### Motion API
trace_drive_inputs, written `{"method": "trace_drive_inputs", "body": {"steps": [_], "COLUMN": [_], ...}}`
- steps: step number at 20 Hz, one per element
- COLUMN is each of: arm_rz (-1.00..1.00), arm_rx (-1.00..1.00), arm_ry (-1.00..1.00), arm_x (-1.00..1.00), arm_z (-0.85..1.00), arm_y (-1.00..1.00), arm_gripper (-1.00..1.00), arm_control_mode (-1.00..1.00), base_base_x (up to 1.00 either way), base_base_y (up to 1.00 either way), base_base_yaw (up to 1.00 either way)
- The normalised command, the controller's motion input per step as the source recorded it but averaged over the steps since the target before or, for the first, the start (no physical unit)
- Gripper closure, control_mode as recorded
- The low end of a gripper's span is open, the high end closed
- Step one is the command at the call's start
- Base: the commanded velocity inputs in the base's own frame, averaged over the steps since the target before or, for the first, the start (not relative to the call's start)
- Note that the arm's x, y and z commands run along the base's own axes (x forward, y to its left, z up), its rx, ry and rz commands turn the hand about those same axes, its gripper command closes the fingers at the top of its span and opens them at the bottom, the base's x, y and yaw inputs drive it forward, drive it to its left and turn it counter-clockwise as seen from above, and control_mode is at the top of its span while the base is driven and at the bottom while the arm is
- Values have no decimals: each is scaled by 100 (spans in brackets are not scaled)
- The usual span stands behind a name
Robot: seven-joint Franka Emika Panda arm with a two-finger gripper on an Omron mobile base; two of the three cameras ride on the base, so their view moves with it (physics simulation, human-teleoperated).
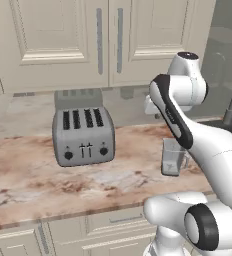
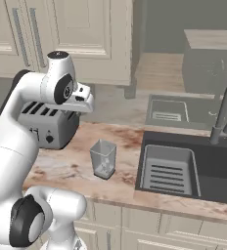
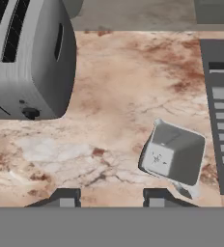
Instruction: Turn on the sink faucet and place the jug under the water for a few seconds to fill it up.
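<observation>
Small translucent grey-clear square-sided jug (image 2: 103, 158) stands upright on the brown-and-cream marbled stone tabletop (image 2: 61, 166), roughly midway between the silver four-slot toaster (image 2: 49, 124) and the black rectangular recessed sink (image 2: 191, 168), touching neither. End effector (image 3: 111, 198) hangs high above the tabletop, up and toaster-side of the jug, well apart from it and holding nothing; in the hand view its two dark fingertips (image 3: 65, 198) sit at the bottom with a moderate gap, jaws partly apart, empty. In that same view the jug (image 3: 174, 153) lies above and to the right of the right fingertip, open mouth facing the camera, not between the jaws. From the left base view the jug (image 1: 173, 156) is partly hidden behind the white arm, the toaster (image 1: 83, 135) well off to its other side. Bare tabletop all round the jug: open strip toward the toaster, open strip toward the sink edge, open toward the front edge of the tabletop too. Sink rim begins just past the jug on the side away from the toaster; light grey ribbed rack insert (image 2: 168, 171) fills the near half of the basin. Tall dark grey gooseneck sink faucet (image 2: 224, 114) rises at the far side of the sink from the jug, spout arched over the basin. Cream panelled wall cabinets (image 2: 93, 34) hang behind and above the toaster.
</observation>
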Motion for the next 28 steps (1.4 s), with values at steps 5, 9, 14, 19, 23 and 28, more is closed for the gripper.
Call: {"method": "trace_drive_inputs", "body": {"steps": [5, 9, 14, 19, 23, 28], "arm_rz": [0, 0, 0, 0, 0, 0], "arm_rx": [0, 0, 0, 0, 0, 0], "arm_ry": [0, 0, 0, 0, 0, 0], "arm_x": [0, 0, 0, 0, 0, 0], "arm_z": [0, 0, 0, 0, 0, 0], "arm_y": [0, 0, 0, 0, 0, 0], "arm_gripper": [-100, -100, -100, -100, -100, -100], "arm_control_mode": [100, 100, 100, 100, 100, 100], "base_base_x": [-1, -21, -8, -4, -3, 0], "base_base_y": [-14, -81, -63, -68, -80, -70], "base_base_yaw": [-2, -5, -6, -4, -1, 0]}}
